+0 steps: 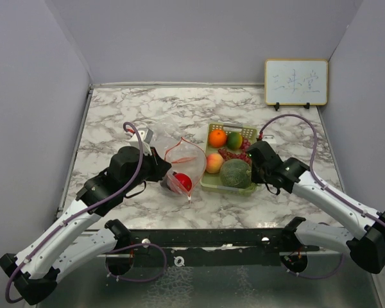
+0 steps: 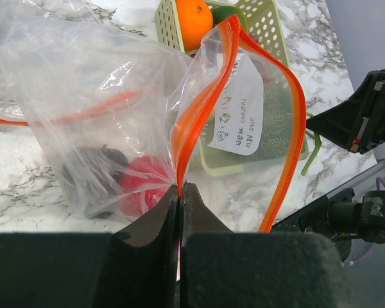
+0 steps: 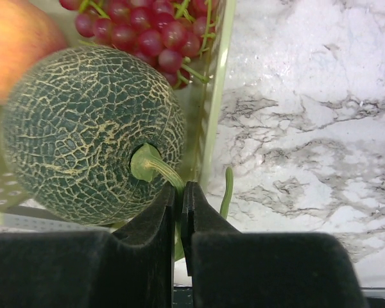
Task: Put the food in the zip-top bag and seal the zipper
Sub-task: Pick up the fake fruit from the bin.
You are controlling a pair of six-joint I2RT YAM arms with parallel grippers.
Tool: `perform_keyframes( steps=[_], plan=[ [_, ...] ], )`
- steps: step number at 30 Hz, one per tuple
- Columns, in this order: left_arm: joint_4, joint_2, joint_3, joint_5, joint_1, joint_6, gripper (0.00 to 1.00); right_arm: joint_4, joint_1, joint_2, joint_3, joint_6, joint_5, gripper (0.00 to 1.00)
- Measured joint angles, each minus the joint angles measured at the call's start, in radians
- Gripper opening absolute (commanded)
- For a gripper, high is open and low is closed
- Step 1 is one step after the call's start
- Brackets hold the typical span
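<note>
The clear zip-top bag (image 1: 183, 160) with an orange zipper (image 2: 295, 122) stands open on the table left of the tray. A red fruit (image 1: 183, 181) lies inside it, also seen in the left wrist view (image 2: 144, 186). My left gripper (image 2: 180, 189) is shut on the bag's zipper edge. The netted melon (image 1: 235, 173) sits in the tray's near right corner. My right gripper (image 3: 181, 189) is shut on the melon's green stem (image 3: 155, 168). An orange (image 1: 217, 137), a green fruit (image 1: 235, 140), a peach (image 1: 213, 162) and red grapes (image 3: 141, 29) are in the tray.
The pale green tray (image 1: 248, 131) sits mid-table on the marble top. A small whiteboard (image 1: 296, 82) stands at the back right. Grey walls enclose the table on three sides.
</note>
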Motion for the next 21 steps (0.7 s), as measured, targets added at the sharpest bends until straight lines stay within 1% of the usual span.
perform_keyframes(
  steps=[4, 8, 15, 18, 21],
  plan=[
    [0.005, 0.0, -0.01, 0.0, 0.0, -0.003, 0.0, -0.018, 0.0, -0.008, 0.045, -0.02, -0.016, 0.02],
    [0.011, 0.0, -0.021, 0.0, 0.0, -0.005, 0.0, -0.015, -0.002, -0.039, 0.097, -0.084, -0.095, 0.02],
    [0.017, 0.008, -0.024, 0.0, 0.0, -0.007, 0.0, 0.106, -0.005, -0.166, 0.192, -0.204, -0.319, 0.02],
    [0.022, 0.011, -0.024, 0.0, 0.0, -0.008, 0.0, 0.186, -0.005, -0.188, 0.25, -0.244, -0.442, 0.02],
    [0.023, 0.015, -0.024, 0.0, 0.0, -0.008, 0.0, 0.29, -0.006, -0.198, 0.27, -0.265, -0.592, 0.02]
  ],
)
